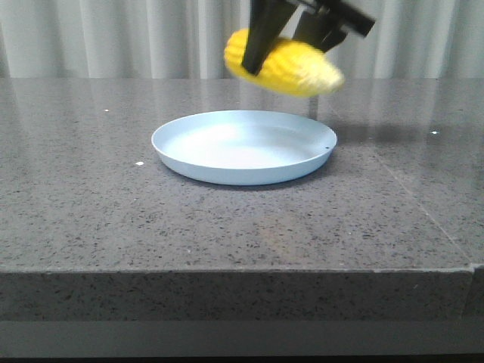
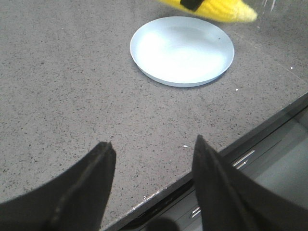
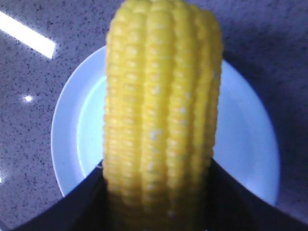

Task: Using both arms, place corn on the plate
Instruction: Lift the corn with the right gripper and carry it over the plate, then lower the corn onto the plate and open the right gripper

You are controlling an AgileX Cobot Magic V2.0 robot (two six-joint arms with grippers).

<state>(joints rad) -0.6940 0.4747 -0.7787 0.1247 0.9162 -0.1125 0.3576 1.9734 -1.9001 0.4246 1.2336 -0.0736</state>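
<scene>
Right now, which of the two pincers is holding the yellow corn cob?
The right pincer, shut on the yellow corn cob above the pale blue plate. The left pincer is open and empty, off to the side.

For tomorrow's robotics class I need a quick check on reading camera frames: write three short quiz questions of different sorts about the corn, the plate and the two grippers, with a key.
1. True or false: the corn already lies on the plate.
2. Multiple choice: which gripper holds the corn? A) left gripper B) right gripper C) neither
3. Fill in: the left gripper's jaws are ____ and hold nothing.

Key
1. False. The front view shows the corn held in the air above the plate's far rim.
2. B. The right wrist view shows the cob between its fingers, over the plate.
3. Open. The left wrist view shows bare table between them.
</scene>
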